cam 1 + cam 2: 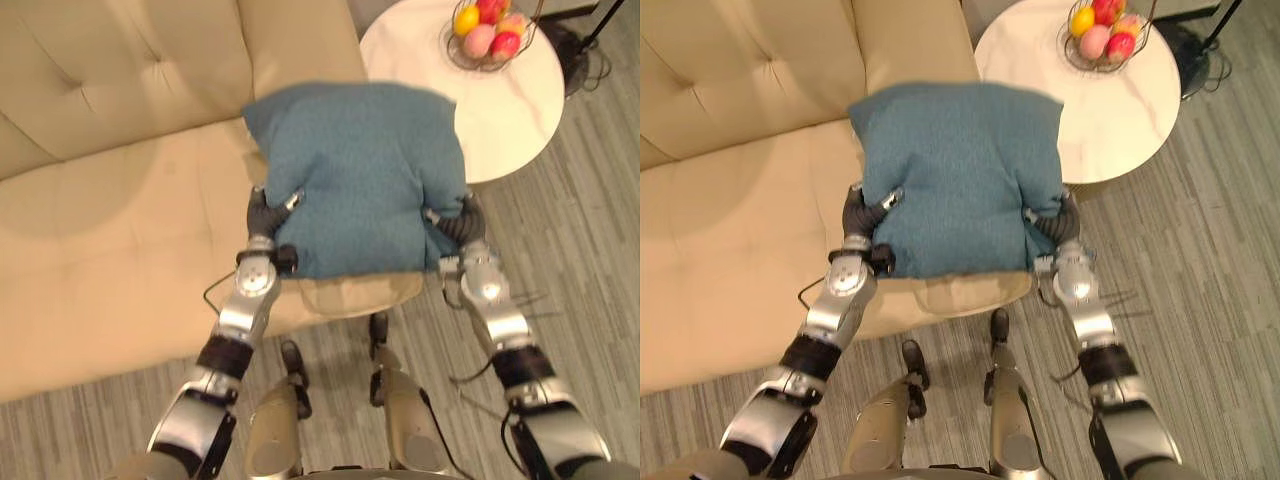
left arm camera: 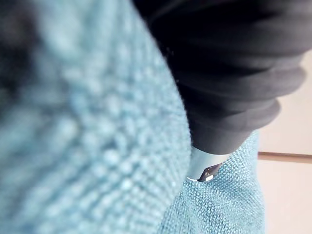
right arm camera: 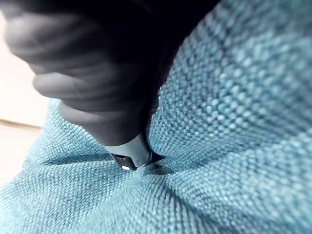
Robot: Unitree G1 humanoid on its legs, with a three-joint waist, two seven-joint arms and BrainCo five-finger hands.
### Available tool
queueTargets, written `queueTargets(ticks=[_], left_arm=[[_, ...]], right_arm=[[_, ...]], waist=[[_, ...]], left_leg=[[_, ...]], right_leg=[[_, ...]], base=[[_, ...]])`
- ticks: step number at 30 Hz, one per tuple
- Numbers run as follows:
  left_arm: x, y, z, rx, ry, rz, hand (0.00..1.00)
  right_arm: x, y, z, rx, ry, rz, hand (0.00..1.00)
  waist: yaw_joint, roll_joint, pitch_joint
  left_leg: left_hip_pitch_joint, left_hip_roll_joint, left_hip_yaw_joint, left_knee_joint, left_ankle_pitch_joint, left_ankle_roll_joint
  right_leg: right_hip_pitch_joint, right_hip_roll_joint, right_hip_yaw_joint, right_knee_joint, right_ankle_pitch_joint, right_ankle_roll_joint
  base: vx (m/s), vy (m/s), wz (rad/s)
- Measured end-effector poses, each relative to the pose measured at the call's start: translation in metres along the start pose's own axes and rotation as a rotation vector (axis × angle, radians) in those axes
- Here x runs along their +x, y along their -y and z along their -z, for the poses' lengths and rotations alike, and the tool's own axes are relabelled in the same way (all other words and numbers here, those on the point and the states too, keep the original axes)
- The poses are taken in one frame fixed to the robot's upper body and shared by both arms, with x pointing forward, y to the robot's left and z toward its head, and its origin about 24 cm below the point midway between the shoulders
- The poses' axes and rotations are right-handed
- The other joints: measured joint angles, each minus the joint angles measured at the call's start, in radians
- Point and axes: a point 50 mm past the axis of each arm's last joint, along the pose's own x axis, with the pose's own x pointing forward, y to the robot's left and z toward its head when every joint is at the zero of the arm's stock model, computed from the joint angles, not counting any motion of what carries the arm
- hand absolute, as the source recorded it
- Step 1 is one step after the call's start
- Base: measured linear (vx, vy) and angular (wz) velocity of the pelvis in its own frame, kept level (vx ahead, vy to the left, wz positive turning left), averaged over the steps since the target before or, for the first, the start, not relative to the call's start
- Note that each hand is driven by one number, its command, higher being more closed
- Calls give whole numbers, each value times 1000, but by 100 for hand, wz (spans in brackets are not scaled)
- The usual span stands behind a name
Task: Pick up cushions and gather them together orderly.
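Cream leather sofa with a tufted back and grey striped floor in front of it, so a living room setup. Left hand is clamped on the near left side of a teal cushion, thumb hooked over the top face. Right hand does the same on the near right side, and its wrist view has a dark-tipped digit dug right into the weave, fabric creasing around it.

So the cushion hangs between the two hands, both about equally near it, with most of it reaching away from the robot. It's off the seat, over the sofa's front edge near its right end. Squarish, plump, coarse nubby knit, dented where it's pinched, so it looks soft and light.

Just past it is a round white tabletop with a wire basket of fruit. My guess is it needs carrying leftward along the seat, away from there.
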Motion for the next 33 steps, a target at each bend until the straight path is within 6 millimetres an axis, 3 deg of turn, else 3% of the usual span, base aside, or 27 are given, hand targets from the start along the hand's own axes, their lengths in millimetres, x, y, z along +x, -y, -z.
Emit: queueTargets(ticks=[2,5,8,11,14,15,16,17,18,20,21,23,24,25,27,28,30,31,32,33], left_arm=[[-31,-11,14,-15,-60,-22,100],[-63,-21,19,-21,-91,-49,100],[-82,-33,20,0,-101,-83,100],[-93,-42,23,12,-115,-127,100],[-96,-43,24,14,-123,-135,100],[-96,-42,25,10,-123,-135,100],[-94,-42,25,15,-119,-128,100],[-91,-40,27,34,-125,-112,100],[-91,-40,27,46,-125,-107,100],[-91,-41,27,64,-122,-101,100],[-90,-42,25,64,-116,-106,100],[-90,-40,24,53,-109,-109,100],[-90,-37,25,35,-112,-114,100],[-91,-35,26,27,-116,-114,100],[-95,-34,29,16,-138,-113,100],[-95,-32,29,1,-140,-108,100],[-95,-26,30,-10,-146,-87,100],[-95,-24,30,-15,-146,-82,100],[-95,-24,30,-16,-146,-82,100],[-95,-23,30,-23,-144,-84,100]], right_arm=[[-20,-5,4,2,-15,-44,100],[-41,-13,6,51,-35,-74,100],[-53,-25,10,93,-55,-115,100],[-59,-34,12,113,-65,-157,100],[-60,-36,12,114,-65,-174,100],[-60,-35,13,108,-71,-173,100],[-60,-35,15,107,-77,-171,100],[-64,-35,23,102,-114,-169,100],[-66,-35,29,98,-143,-169,100],[-67,-36,31,82,-148,-176,100],[-63,-37,28,69,-128,-185,100],[-58,-36,25,58,-105,-190,100],[-55,-33,25,41,-99,-192,100],[-55,-32,30,31,-120,-193,100],[-58,-32,37,24,-157,-193,100],[-57,-30,37,20,-156,-185,100],[-55,-25,38,11,-154,-162,100],[-55,-23,38,8,-154,-149,100],[-55,-24,37,8,-153,-149,100],[-55,-24,37,8,-152,-149,100]], waist=[[7,6,-38],[26,11,-91],[40,11,-138],[58,12,-148],[60,8,-147],[57,21,-147],[51,25,-141],[47,24,-140],[54,20,-141],[56,14,-146],[73,13,-155],[99,37,-170],[105,76,-170],[109,96,-171],[107,94,-172],[104,61,-164],[90,44,-161],[64,43,-163],[61,43,-163],[57,77,-185]], left_leg=[[63,3,4,-31,0,-1],[120,6,18,-51,-4,-6],[153,-2,36,-63,-5,-6],[164,-11,57,-44,-10,2],[94,-34,46,31,-20,26],[62,-28,27,37,-14,55],[58,-27,26,48,-16,65],[62,-37,-15,55,-6,80],[64,-47,-59,61,6,84],[38,-70,-133,64,49,78],[-7,-80,-163,58,82,66],[-63,-81,-203,3,138,53],[-88,-59,-237,-33,167,38],[-95,-33,-254,-76,185,11],[-89,3,-206,-110,147,-14],[-111,4,-125,-65,96,3],[-134,-7,-35,70,73,46],[-120,-7,-14,180,53,64],[-104,-3,-12,192,49,68],[-17,3,-16,122,25,49]], right_leg=[[56,8,-1,-21,0,0],[97,14,11,-22,-3,4],[114,11,31,-22,-5,7],[96,-3,61,22,-11,16],[3,-35,81,141,-23,52],[-7,-42,85,146,-13,113],[-29,-48,82,252,-91,93],[-60,-68,80,550,-262,40],[-33,-73,80,730,-352,82],[61,-68,78,770,-424,100],[88,-51,79,675,-471,87],[109,-27,62,509,-497,55],[114,1,33,452,-465,33],[113,32,-7,431,-436,15],[116,37,-60,432,-406,-16],[112,6,-82,407,-400,-24],[114,-42,-120,384,-372,-23],[115,-65,-142,357,-347,-14],[116,-66,-142,342,-338,-10],[115,-52,-138,302,-317,3]], base=[[70,-7,-4],[39,9,-12],[-29,30,-19],[-91,38,-24],[-168,63,1],[-231,59,18],[-242,33,58],[-198,-31,97],[-172,-56,114],[-179,-149,118],[-215,-151,99],[-194,-83,59],[-230,-69,66],[-266,-98,76],[-260,-89,72],[-267,-48,70],[-223,-13,78],[-139,55,58],[-197,148,38],[-90,117,4]])
